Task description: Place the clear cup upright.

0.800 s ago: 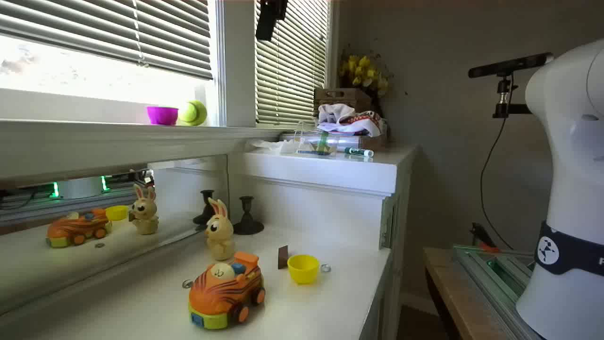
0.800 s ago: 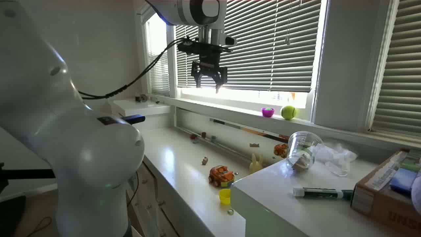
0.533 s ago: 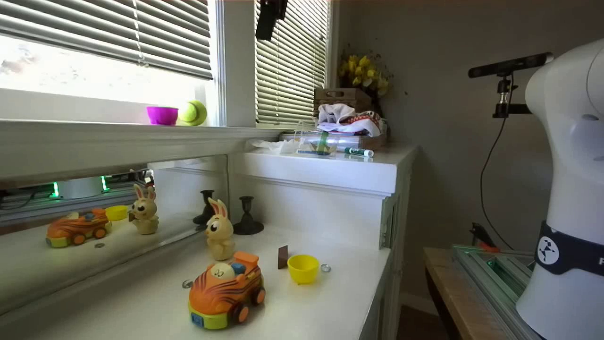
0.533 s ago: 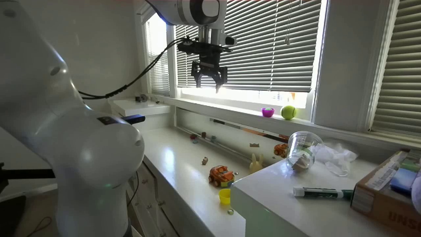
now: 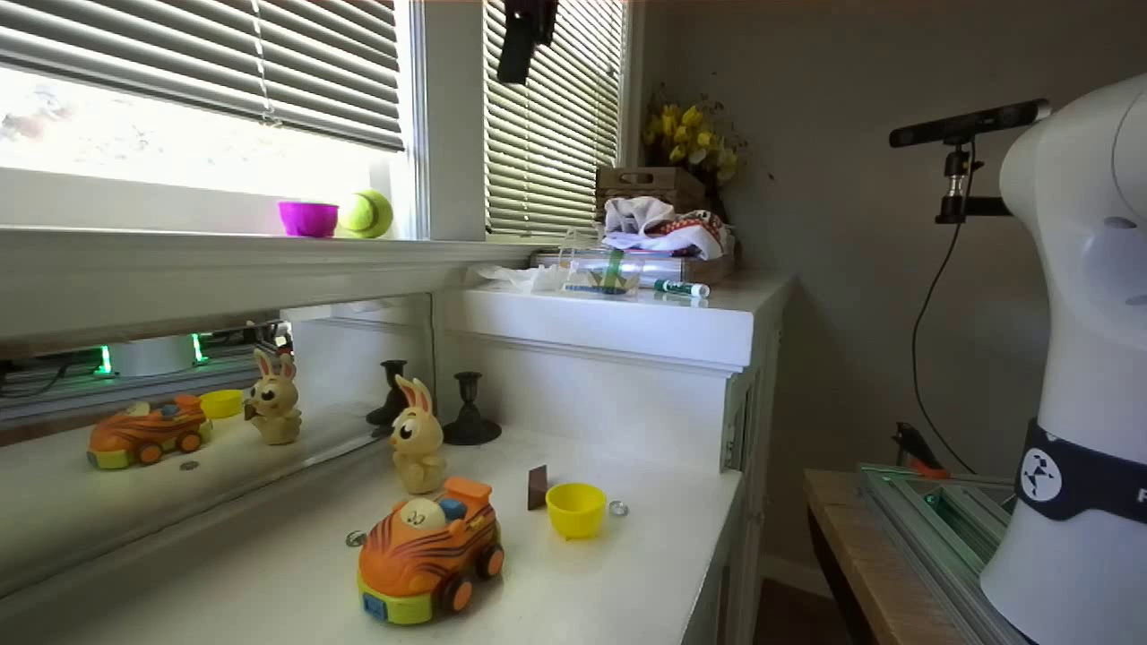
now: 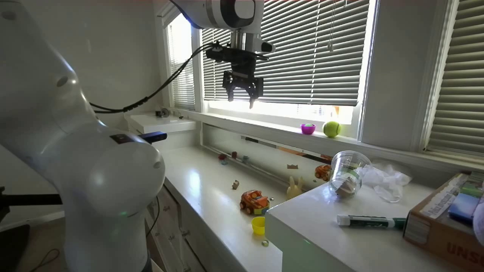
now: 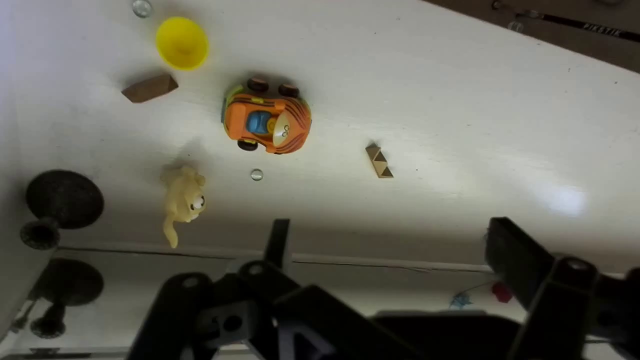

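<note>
The clear cup (image 6: 346,175) is see-through with a green mark. It leans over on its side on the raised white ledge (image 6: 302,226), beside crumpled clear plastic. It also shows faintly in an exterior view (image 5: 615,271). It is not in the wrist view. My gripper (image 6: 241,104) hangs high in front of the window blinds, fingers pointing down, well away from the cup. In the wrist view the gripper (image 7: 390,222) has its fingers spread wide with nothing between them. In an exterior view only part of the gripper (image 5: 515,63) shows at the top edge.
A green marker (image 6: 370,221) and a cardboard box (image 6: 427,219) lie near the cup. On the lower white surface stand an orange toy car (image 5: 430,551), a yellow cup (image 5: 576,511), a toy rabbit (image 5: 418,439) and a candlestick (image 5: 470,412). A tennis ball (image 6: 331,129) sits on the sill.
My gripper has shifted slightly to the right and a little down in both exterior views. The clear cup and other objects have not moved.
</note>
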You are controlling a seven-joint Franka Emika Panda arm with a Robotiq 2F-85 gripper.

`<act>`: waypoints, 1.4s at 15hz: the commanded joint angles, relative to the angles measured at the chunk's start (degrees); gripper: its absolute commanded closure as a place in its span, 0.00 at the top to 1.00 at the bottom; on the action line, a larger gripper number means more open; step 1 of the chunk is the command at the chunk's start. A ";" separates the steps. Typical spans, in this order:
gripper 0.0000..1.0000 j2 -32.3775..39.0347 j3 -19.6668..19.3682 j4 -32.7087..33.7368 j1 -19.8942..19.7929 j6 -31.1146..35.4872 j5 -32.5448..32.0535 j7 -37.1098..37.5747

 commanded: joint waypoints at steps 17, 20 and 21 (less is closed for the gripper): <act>1.00 -0.01 -3.46 6.97 -22.31 -17.35 -2.37 35.20; 1.00 -0.20 -4.29 5.99 -21.55 -17.19 -2.24 32.89; 1.00 -0.19 -4.28 6.17 -21.55 -17.19 -2.24 33.37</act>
